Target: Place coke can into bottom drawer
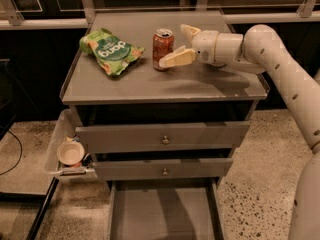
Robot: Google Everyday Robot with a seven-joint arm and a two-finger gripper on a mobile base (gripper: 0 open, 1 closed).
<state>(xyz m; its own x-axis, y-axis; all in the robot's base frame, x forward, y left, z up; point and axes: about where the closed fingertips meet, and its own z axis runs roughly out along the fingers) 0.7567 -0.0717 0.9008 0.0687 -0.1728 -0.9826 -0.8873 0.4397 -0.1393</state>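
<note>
Grey cabinet top (200, 86) fills mid-view. On it I see the coke can (162, 49) upright near the centre, w/ a green bag (110, 51) lying flat to its left, apart from it. My gripper (181, 45) comes in from the right, just beside the can at can height. Its fingers (176, 59) are spread wide and grasp nothing. The near fingertip overlaps the can's right side; can't tell if it's touching. Bottom drawer (160, 214) is pulled out below, floor showing. Two upper drawers (162, 136) are closed. A white bowl (70, 152) sits in the side tray (55, 139) at left.
</note>
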